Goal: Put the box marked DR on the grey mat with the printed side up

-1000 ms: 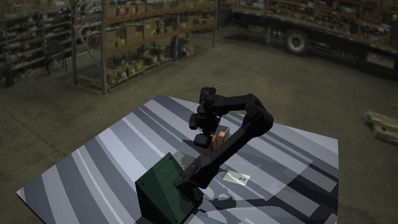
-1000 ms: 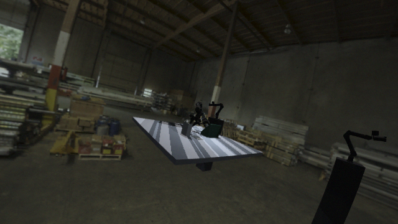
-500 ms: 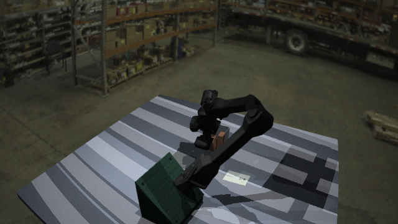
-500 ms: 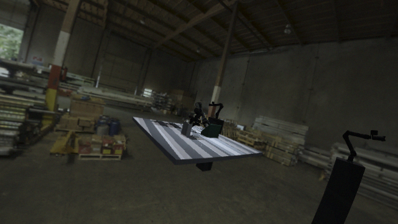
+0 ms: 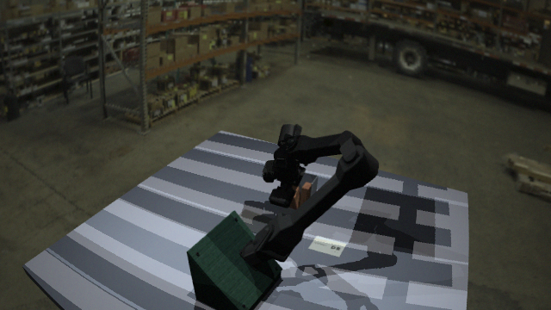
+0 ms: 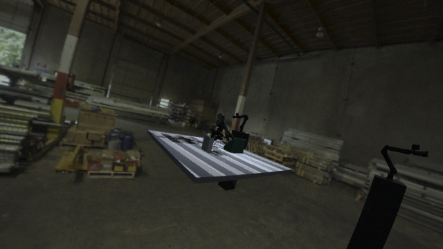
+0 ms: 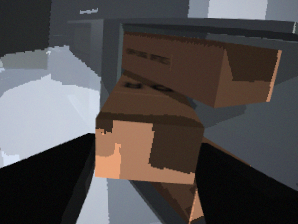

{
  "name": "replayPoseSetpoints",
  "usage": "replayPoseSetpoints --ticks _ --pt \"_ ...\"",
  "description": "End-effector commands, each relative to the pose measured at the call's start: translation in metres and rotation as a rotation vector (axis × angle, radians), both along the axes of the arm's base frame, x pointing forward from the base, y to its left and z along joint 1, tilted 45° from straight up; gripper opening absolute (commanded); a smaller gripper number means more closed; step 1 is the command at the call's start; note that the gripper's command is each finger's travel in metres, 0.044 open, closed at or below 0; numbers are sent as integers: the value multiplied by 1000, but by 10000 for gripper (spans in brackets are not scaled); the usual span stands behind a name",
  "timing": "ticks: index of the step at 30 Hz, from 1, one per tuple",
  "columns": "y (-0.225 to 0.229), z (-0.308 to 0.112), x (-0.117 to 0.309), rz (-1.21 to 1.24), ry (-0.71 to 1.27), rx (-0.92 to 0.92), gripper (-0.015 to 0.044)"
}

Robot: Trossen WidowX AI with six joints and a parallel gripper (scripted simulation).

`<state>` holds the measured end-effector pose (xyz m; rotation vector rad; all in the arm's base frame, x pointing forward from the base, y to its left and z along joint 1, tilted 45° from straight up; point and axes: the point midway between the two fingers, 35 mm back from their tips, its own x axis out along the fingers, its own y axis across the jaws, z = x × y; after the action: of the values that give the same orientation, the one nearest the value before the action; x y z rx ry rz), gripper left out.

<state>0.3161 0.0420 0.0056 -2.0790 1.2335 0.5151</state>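
A: Where is the DR box?
B: Unidentified; codes illegible. The bin [image 5: 313, 182] [image 6: 208, 144] [image 7: 210, 25] stands towards the worktop's [image 5: 172, 189] [image 6: 242, 170] [image 7: 30, 105] far edge, top view.
A: The claw [image 5: 289, 195] [image 6: 212, 137] [image 7: 147, 148]?
B: Clamped on the central box [image 5: 295, 199] [image 7: 135, 150]. Confirm DR, then lift slowly, clearing its neighbour [image 5: 306, 192] [image 7: 175, 65].

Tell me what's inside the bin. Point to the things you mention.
The bin [image 5: 313, 182] [image 6: 208, 143] [image 7: 250, 22] holds brown boxes [image 7: 172, 67]; one is between the gripper's fingers. That box hides much of the bin's floor.
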Motion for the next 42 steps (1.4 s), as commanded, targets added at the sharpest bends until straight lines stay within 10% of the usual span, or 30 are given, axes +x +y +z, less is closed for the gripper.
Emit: replayPoseSetpoints --ticks 1,42 --pt "1 1 0 -1 -2 2 158" --pt "30 27 -32 2 6 7 158"
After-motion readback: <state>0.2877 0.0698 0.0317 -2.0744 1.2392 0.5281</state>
